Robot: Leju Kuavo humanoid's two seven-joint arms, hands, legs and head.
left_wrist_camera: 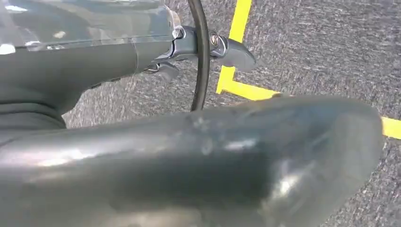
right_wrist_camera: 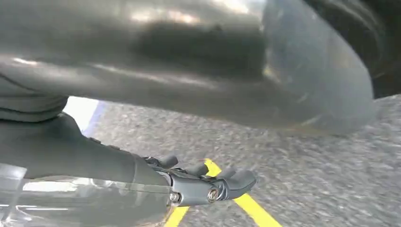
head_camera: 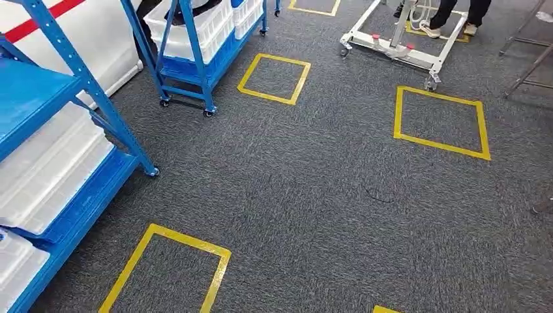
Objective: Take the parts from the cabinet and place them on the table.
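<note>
Grey carpet (head_camera: 313,195) marked with yellow tape squares (head_camera: 441,121). Blue shelving cabinet (head_camera: 59,137) at left, loaded with white bins (head_camera: 49,163); parts inside cannot be made out. Second blue wheeled rack (head_camera: 195,52) further back, white bins on it too. White wheeled frame (head_camera: 398,45) beyond, a person's feet (head_camera: 430,27) beside it. Left hand (left_wrist_camera: 189,123) hanging above floor tape, a black ring (left_wrist_camera: 201,56) by its fingers; grasp cannot be told. Right hand (right_wrist_camera: 198,184) empty, fingers extended and apart.

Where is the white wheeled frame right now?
In the head view, the white wheeled frame stands on the grey carpet at top centre-right, beside a person's feet, just beyond the taped yellow square.
</note>
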